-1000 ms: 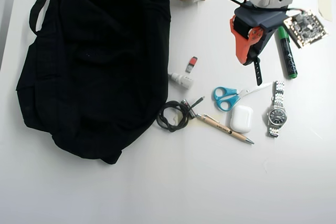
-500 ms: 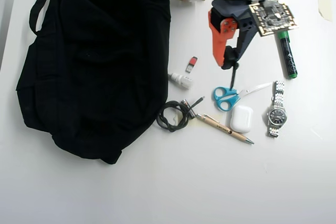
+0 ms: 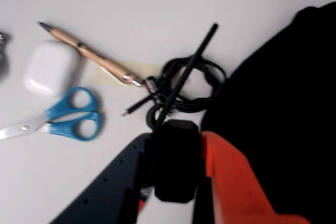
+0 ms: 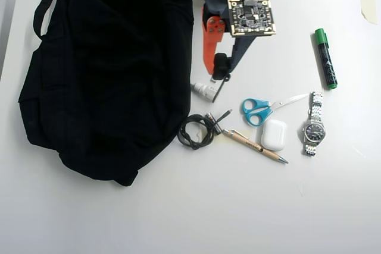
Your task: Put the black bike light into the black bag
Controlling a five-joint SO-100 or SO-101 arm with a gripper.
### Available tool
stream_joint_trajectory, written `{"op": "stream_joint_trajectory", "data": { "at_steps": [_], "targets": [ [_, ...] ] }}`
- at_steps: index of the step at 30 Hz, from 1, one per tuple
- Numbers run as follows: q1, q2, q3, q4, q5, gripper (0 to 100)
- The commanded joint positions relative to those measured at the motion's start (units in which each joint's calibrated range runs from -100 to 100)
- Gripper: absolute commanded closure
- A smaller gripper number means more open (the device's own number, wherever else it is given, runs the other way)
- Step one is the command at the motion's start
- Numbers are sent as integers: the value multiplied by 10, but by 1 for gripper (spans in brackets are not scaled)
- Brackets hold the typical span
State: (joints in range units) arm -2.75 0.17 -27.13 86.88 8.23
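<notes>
My gripper is shut on the black bike light, a small black block clamped between the dark finger and the orange finger. Its thin black strap sticks out ahead, over the table. In the overhead view the gripper holds the light just right of the black bag, above the table. The bag fills the right side of the wrist view. I cannot see the light's red lens.
A coiled black cable lies by the bag's edge, and a small white bottle lies under the gripper. To the right are a wooden pen, blue scissors, a white earbud case, a watch and a green-capped marker.
</notes>
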Motion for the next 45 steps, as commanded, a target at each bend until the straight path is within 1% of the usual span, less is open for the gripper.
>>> {"op": "stream_joint_trajectory", "data": {
  "at_steps": [1, 15, 18, 22, 26, 31, 33, 40, 41, 43, 45],
  "targets": [
    [42, -19, -28, -7, 7, 98],
    [170, -7, -12, 0, 19, 98],
    [194, -12, 14, -1, 19, 98],
    [220, -18, 93, -13, 24, 98],
    [237, -18, 167, -80, 34, 98],
    [267, -17, 305, -240, 39, 97],
    [277, -17, 354, -284, 39, 98],
    [325, -17, 429, -284, 36, 98],
    [334, -17, 447, -284, 36, 97],
    [343, -16, 462, -284, 36, 87],
    [351, -8, 457, -284, 39, 82]
  ]
}}
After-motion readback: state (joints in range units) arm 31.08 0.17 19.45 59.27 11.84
